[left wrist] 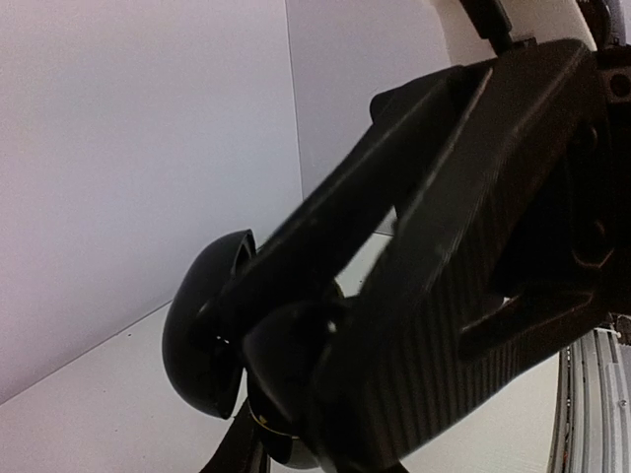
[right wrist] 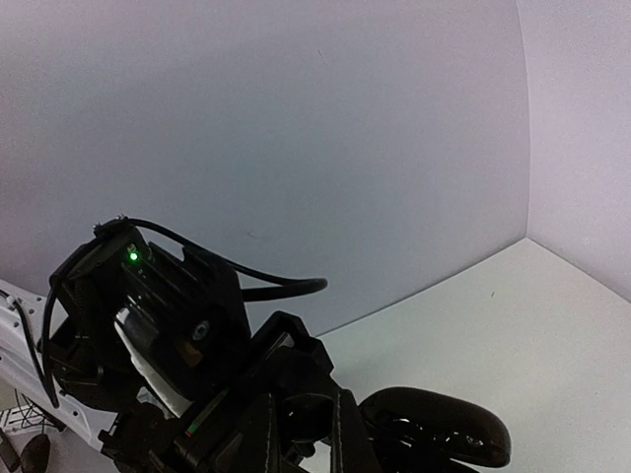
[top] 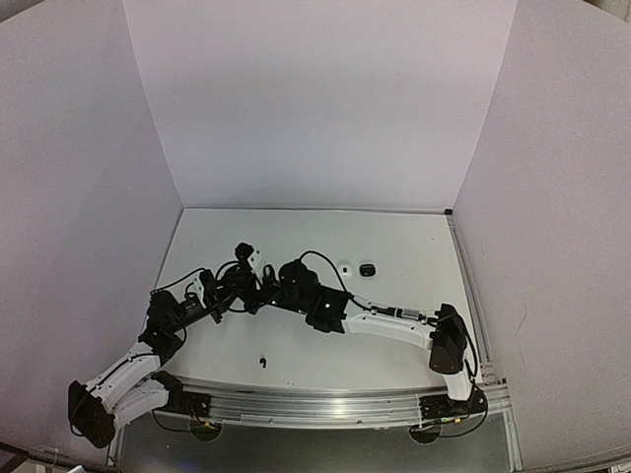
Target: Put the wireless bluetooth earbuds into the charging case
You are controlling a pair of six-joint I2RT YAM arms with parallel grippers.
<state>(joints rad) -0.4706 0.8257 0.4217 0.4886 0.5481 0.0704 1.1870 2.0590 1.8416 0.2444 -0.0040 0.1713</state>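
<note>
Currently one earbud (top: 261, 362) is clearly visible: tiny, black, comma-shaped with a short stem. It lies alone on the white bench (top: 394, 236) near the front edge, well apart from both hands, which meet farther back, left of centre. Left hand (left wrist: 286, 353) is pinching a glossy black charging case (left wrist: 197, 345), rounded, lid swung open like a clam. Right hand (right wrist: 301, 439) has its fingers pressed together, tips just beside the case; can't tell if anything sits between them. Small white item (top: 345, 266) and small black item (top: 367, 269) sit side by side beyond the right arm, too small to tell case from earbud.
</note>
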